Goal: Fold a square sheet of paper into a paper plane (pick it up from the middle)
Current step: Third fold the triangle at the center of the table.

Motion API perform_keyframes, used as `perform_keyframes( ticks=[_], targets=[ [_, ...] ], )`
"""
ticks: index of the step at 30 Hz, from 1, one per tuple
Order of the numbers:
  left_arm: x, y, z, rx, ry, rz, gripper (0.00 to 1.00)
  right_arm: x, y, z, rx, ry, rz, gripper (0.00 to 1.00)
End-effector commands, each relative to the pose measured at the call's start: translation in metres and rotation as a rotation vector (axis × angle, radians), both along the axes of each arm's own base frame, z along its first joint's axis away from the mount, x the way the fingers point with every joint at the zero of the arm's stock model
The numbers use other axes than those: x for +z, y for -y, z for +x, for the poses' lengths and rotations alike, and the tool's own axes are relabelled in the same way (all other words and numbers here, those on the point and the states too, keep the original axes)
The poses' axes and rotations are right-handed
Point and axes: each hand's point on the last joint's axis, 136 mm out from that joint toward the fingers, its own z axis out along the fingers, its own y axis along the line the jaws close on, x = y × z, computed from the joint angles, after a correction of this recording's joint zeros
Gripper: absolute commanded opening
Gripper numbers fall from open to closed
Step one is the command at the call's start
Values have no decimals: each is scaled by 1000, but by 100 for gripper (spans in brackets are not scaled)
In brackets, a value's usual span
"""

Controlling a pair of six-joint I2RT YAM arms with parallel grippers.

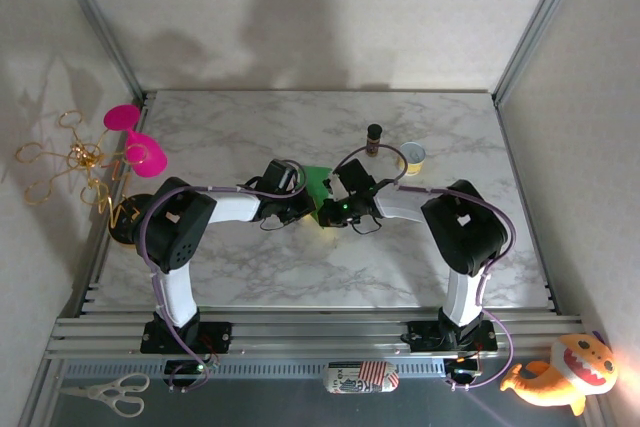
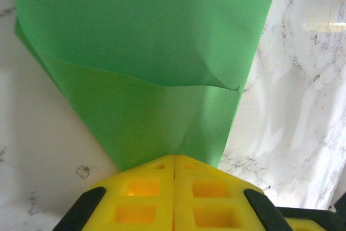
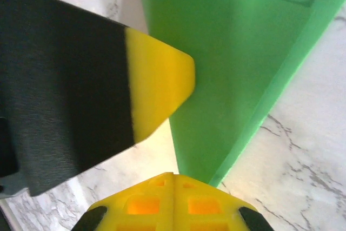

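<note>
Paper first: the sheet of paper (image 1: 318, 185) stands between my two wrists over the middle of the table (image 1: 250, 277). It is bright green and already creased into a shape that narrows toward my fingers. Whether its far edge touches the marble I cannot tell.

My left gripper (image 2: 174, 162) is clamped on the narrow end, its yellow pads pressed flat together with the green running straight into the seam. My right gripper (image 3: 173, 178) is clenched too, biting the same tapered end from the other side. One left fingertip (image 3: 162, 85) sits just beside my right pads, close enough to crowd them. From my left wrist I see a folded flap lying over the lower layer, its edge slightly bowed and ending in a small pucker on the right.

I judge this to be mid-fold, with the wings not yet made. Both pinches share one small corner, so any pull apart would tear it or slide the layers. I should move my wrists as one and lower the wide end onto the marble. One side should let go only once the other pins the layers. The bowed flap needs flattening before I press a crease, or the line will run crooked. The tape roll (image 1: 412, 157) and the dark bottle (image 1: 374, 137) stand close together, behind the work.
</note>
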Motion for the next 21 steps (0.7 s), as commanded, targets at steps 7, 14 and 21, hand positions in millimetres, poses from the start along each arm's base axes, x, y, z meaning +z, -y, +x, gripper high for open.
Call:
perform_keyframes(
  ticks=[7, 14, 21],
  targets=[
    [-22, -9, -13, 9, -80, 61, 6, -32, 10, -10, -1, -63, -99, 6],
    [9, 0, 10, -88, 67, 78, 14, -58, 38, -18, -26, -87, -257, 5],
    [16, -6, 21, -148, 144, 108, 18, -69, 50, -24, -31, -108, -317, 5]
  ],
)
